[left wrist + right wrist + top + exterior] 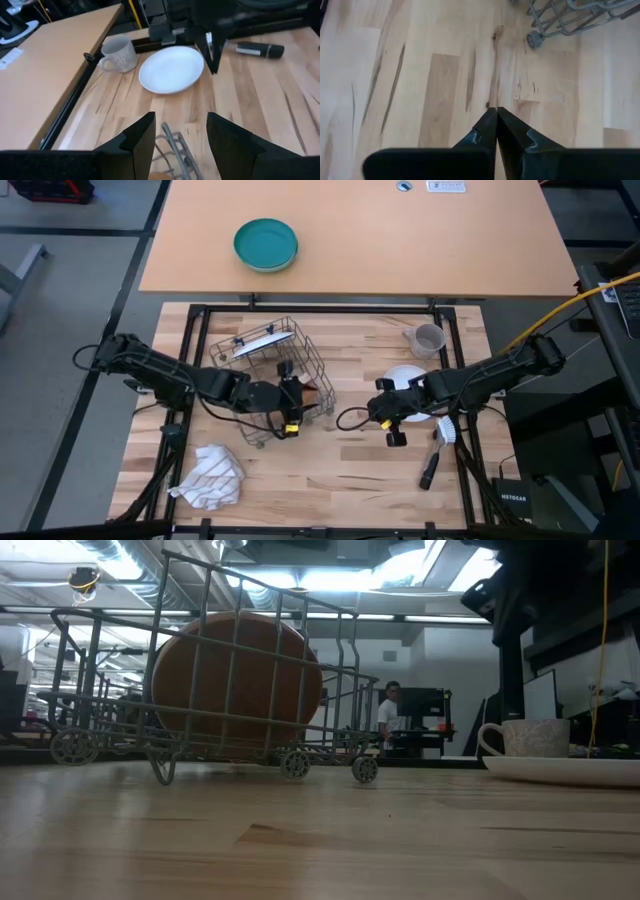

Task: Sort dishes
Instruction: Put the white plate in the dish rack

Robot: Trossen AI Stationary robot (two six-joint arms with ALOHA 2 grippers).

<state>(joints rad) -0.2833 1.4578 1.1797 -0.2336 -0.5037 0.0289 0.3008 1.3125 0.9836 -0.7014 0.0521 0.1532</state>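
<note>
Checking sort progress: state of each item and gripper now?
peach-pink bowl: on edge in the wire rack
white plate: flat on table, empty
grey mug: upright beside plate
left gripper: open, over rack edge
right gripper: shut, empty

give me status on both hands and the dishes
Left hand open at rack, empty. Right hand shut, empty, over bare table by white plate. Bowl on edge in rack; mug still out. Nothing in the way.

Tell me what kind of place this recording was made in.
Likely a robotics lab or workshop: a wooden test table in a dark frame, exposed ceiling ducts, and a person at monitors behind.
</note>
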